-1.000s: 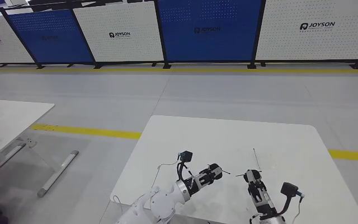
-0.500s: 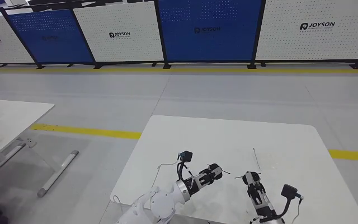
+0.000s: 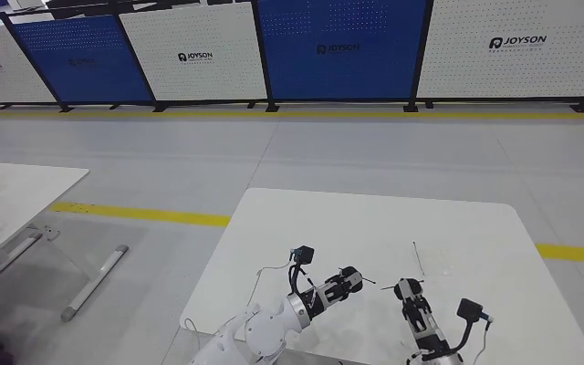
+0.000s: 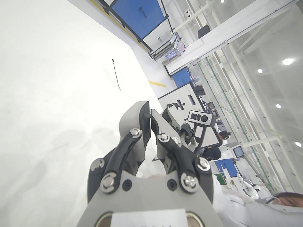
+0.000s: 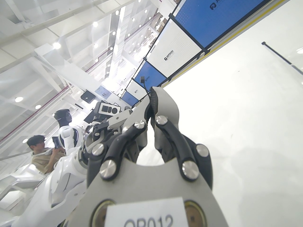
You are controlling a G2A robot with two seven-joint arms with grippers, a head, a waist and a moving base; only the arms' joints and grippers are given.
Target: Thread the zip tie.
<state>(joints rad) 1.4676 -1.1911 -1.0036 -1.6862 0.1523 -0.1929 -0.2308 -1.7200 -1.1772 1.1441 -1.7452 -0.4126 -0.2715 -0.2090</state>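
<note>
Top view is showing both arms working just inside the desk's (image 3: 365,219) near edge, roughly midway along it. The left gripper (image 3: 358,277) is holding its place there. The right gripper (image 3: 401,288) has been easing back toward the near edge and a little closer to its partner, so it is no longer crowding the near end of the third zip tie (image 3: 417,257).

In the right wrist view, the right gripper's pincer is clamping together on the zip tie (image 5: 142,79), whose small square head is poking out past the fingertips. In the left wrist view, the left gripper's pincer is also pressing shut. It is pinching a thin dark tip that is probably the end of another zip tie, though it is too small to be sure.

The two protruding ends are reaching toward each other with a gap remaining between them. The shift is therefore likely lining up head and tail, and the threading itself is not yet happening.

Farther in, toward the right edge, the third zip tie is lying flat and straight, apart from both grippers.
</note>
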